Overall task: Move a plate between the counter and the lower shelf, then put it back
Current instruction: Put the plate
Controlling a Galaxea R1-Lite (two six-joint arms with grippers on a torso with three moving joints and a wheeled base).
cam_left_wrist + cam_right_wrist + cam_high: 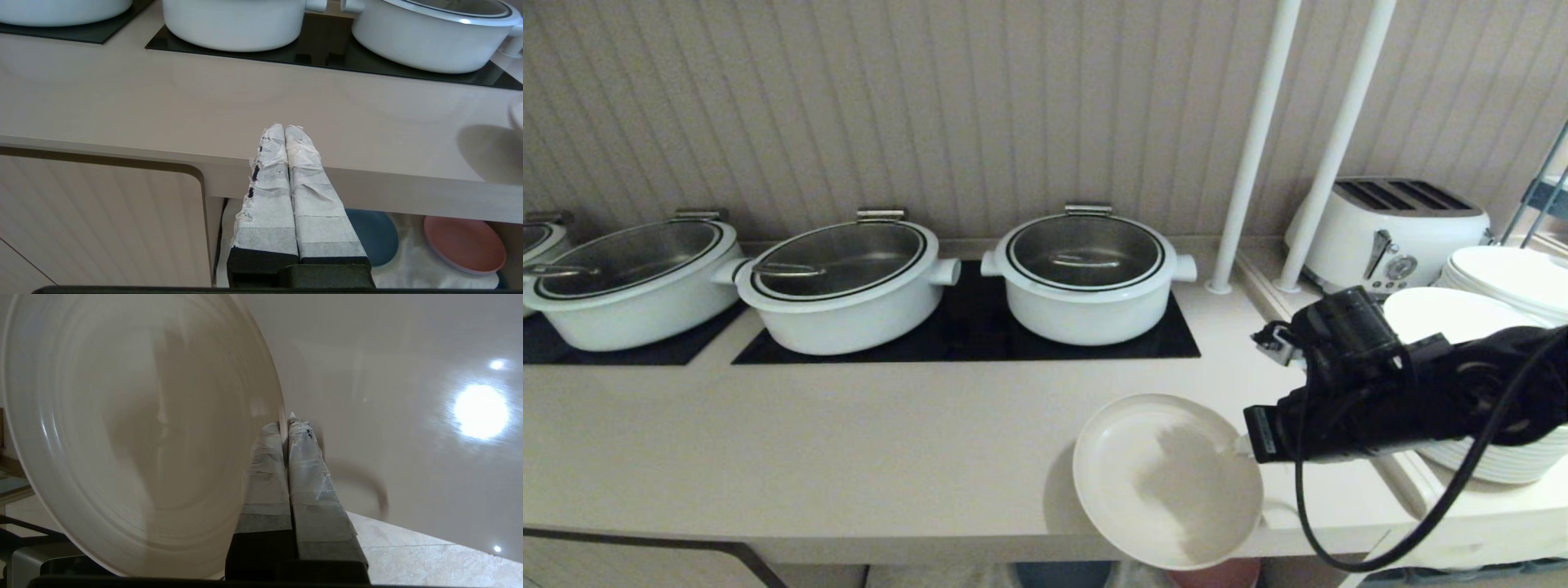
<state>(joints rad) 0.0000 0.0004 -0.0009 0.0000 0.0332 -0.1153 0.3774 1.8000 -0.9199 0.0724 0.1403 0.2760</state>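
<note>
Fingers of the right gripper, wrapped in white tape, are pressed together on the rim of the small round matte cream-beige plate; the plate hangs tilted at the lower centre-right of the head view, its far part over the front edge of the long pale beige surface, its near part out past that edge; a shadow lies on the surface just left of it. Taped fingers of the left gripper are pressed shut on nothing, in front of the surface's thick edge in the middle of the left wrist view; below that edge, at the lower right, a blue round plate and a pink round plate lie on the wrinkly off-white cloth floor of the lower shelf. Four white lidded pots stand on black glass hob panels across the upper half of the head view; a white toaster and stacked glossy white plates sit at the right.
</note>
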